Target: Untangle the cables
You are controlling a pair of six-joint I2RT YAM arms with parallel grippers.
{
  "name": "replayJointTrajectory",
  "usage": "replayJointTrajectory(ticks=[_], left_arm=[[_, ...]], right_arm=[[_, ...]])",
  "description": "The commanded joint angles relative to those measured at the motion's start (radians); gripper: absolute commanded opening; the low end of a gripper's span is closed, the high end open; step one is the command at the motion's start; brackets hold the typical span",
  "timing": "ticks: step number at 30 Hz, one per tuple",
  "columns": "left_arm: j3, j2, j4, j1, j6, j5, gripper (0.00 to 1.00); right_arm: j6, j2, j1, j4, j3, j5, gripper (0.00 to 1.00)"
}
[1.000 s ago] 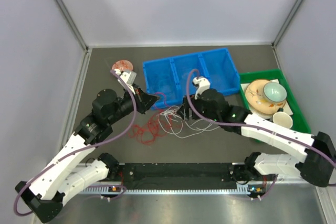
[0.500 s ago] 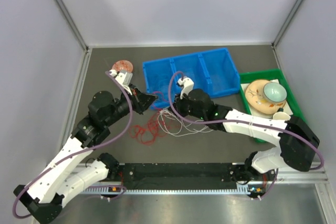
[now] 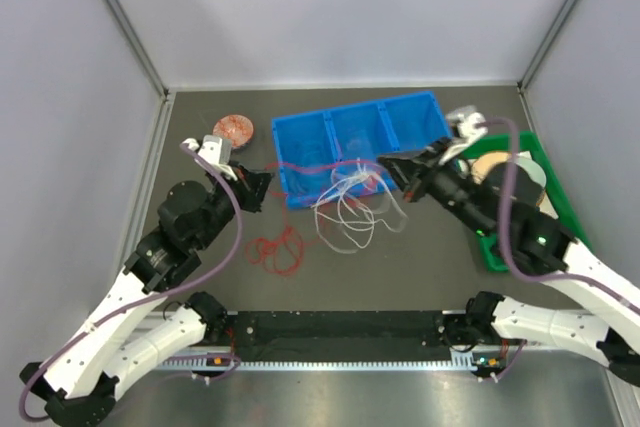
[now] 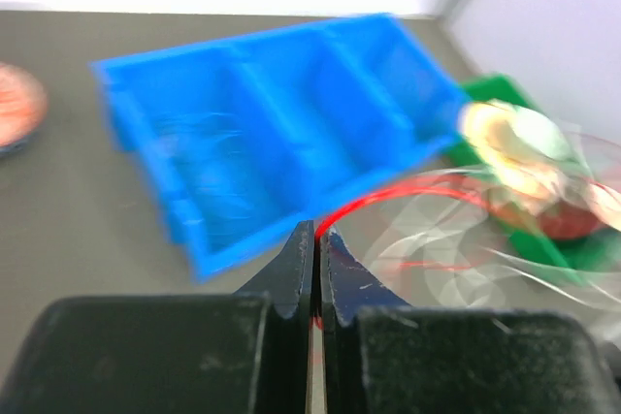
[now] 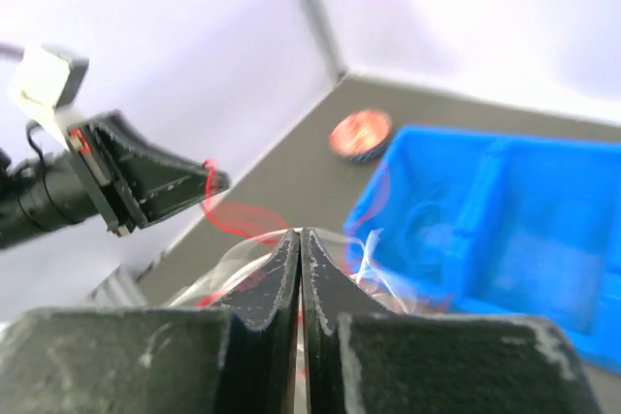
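With the left gripper (image 3: 264, 185) clenched on the red cable (image 3: 283, 247) and the right gripper (image 3: 390, 168) on the white cable (image 3: 345, 215), both mid-frame before the blue bin (image 3: 350, 107), pull apart slowly so loops slip free, not knot.

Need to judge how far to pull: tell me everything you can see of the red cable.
The red cable is a thin, flexible wire. The shut left hand pinches it; from there it runs nearly straight, off the table, past the blue bin to the shut right hand, where white cables hang. The rest lies in loose tangled loops on the dark table below the left hand.
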Motion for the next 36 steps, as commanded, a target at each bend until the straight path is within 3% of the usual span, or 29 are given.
replayJointTrajectory(ticks=[1, 4, 6, 9, 12, 18, 19, 24, 31, 36], left_arm=[[0.026, -0.004, -0.064, 0.013, 0.022, -0.203, 0.0], [0.015, 0.006, -0.044, 0.015, 0.016, -0.142, 0.0], [0.017, 0.032, -0.033, 0.015, 0.007, -0.066, 0.0], [0.021, 0.061, -0.024, 0.015, 0.007, 0.01, 0.0], [0.017, 0.067, 0.002, 0.015, 0.007, 0.029, 0.0], [0.03, 0.059, 0.024, 0.015, 0.004, 0.029, 0.0], [0.037, 0.059, 0.016, 0.013, 0.007, 0.029, 0.0], [0.054, 0.042, 0.001, 0.015, 0.007, 0.03, 0.0], [0.075, 0.036, -0.008, 0.015, 0.005, 0.038, 0.0], [0.075, 0.035, -0.011, 0.015, 0.004, 0.047, 0.0]], right_arm=[[-0.046, -0.124, 0.0, -0.151, -0.06, 0.202, 0.0], [0.016, -0.104, -0.002, -0.164, -0.26, 0.226, 0.0], [0.094, -0.069, 0.0, -0.164, -0.365, 0.157, 0.0], [0.161, -0.069, -0.002, -0.167, -0.398, 0.098, 0.0], [0.16, -0.11, 0.0, -0.158, -0.38, 0.086, 0.08], [0.177, 0.011, 0.003, -0.066, -0.413, -0.055, 0.36], [0.189, 0.031, 0.017, -0.031, -0.421, -0.072, 0.47], [0.183, 0.242, 0.086, 0.146, -0.363, -0.095, 0.78], [0.108, 0.526, 0.12, 0.293, -0.234, -0.138, 0.8], [0.077, 0.643, 0.117, 0.321, -0.126, -0.123, 0.64]])
